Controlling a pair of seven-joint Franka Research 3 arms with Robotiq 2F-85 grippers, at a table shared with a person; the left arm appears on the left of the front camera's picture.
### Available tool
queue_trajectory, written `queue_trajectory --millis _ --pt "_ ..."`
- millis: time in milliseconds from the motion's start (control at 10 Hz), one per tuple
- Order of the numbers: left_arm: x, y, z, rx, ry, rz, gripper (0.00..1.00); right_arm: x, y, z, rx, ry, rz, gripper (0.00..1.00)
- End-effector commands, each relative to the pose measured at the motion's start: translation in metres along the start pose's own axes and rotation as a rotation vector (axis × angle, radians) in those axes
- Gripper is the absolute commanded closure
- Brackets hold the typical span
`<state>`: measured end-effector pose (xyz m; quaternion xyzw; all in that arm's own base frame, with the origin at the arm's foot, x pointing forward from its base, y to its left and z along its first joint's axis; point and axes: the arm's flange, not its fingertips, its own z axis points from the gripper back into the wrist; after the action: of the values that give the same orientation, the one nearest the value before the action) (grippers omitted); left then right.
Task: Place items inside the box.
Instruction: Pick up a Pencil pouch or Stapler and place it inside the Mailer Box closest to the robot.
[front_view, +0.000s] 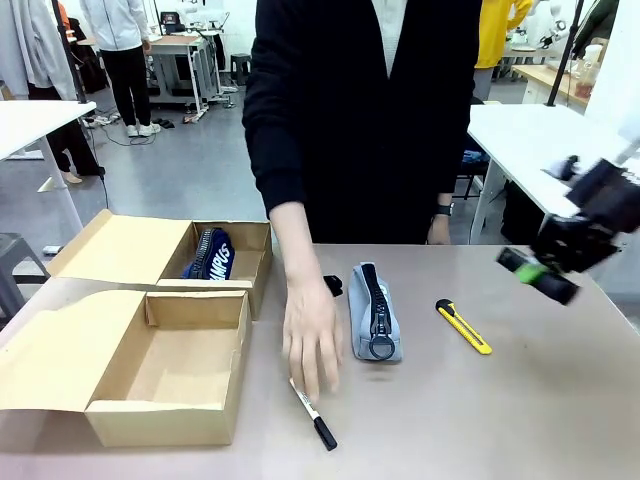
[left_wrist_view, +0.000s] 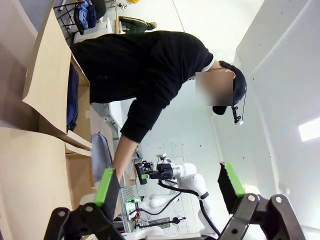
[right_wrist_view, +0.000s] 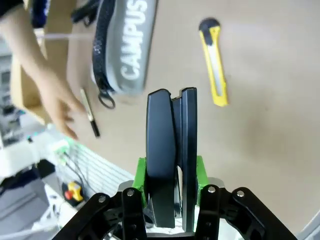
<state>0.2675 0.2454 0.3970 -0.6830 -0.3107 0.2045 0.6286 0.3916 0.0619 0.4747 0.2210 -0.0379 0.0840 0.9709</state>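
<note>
Stapler (right_wrist_view: 167, 130) sits pinched upright between the green pads of your right claw (right_wrist_view: 171, 172), its black body sticking out past the fingertips. In the front view that claw (front_view: 540, 272) hangs blurred above the table's (front_view: 560, 420) right side, clear of the surface.

The knife (front_view: 463, 326) lies nearest, on the table below the claw and toward the middle. Beyond the knife is the case (front_view: 373, 312), and beyond that a person's hand (front_view: 312, 340) reaches for the marker (front_view: 313, 412). The box (front_view: 165, 420) stands with its flap open, well apart from the claw, past the hand at the table's other side. Behind it, the smaller box (front_view: 255, 262) holds the pouch (front_view: 208, 255).

Your left claw (left_wrist_view: 167, 182) is spread wide with nothing between its fingers.
</note>
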Motion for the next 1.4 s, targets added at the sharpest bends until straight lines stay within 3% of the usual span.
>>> queue_trajectory --millis 0,200,400,800,1000,1300 --pt "-0.005 -0.001 -0.001 -0.013 0.002 -0.021 0.0 -0.003 -0.015 0.007 -0.038 -0.007 -0.149 0.59" --pt "-0.005 -0.001 -0.001 -0.013 0.002 -0.021 0.0 -0.057 -0.064 0.031 0.025 0.007 -0.344 0.59" --pt "-0.005 -0.001 -0.001 -0.013 0.002 -0.021 0.0 -0.095 -0.076 0.043 0.03 -0.066 -0.369 0.59" --pt "-0.005 -0.001 -0.001 -0.013 0.002 -0.021 0.0 -0.072 -0.062 0.027 -0.014 -0.015 -0.297 0.59" --pt "-0.005 -0.001 -0.001 -0.013 0.002 -0.021 0.0 -0.06 -0.029 0.028 -0.032 -0.076 -0.267 0.59" --pt "-0.005 -0.001 -0.001 -0.013 0.002 -0.021 0.0 -0.019 0.119 -0.003 0.009 -0.192 -0.195 0.59"
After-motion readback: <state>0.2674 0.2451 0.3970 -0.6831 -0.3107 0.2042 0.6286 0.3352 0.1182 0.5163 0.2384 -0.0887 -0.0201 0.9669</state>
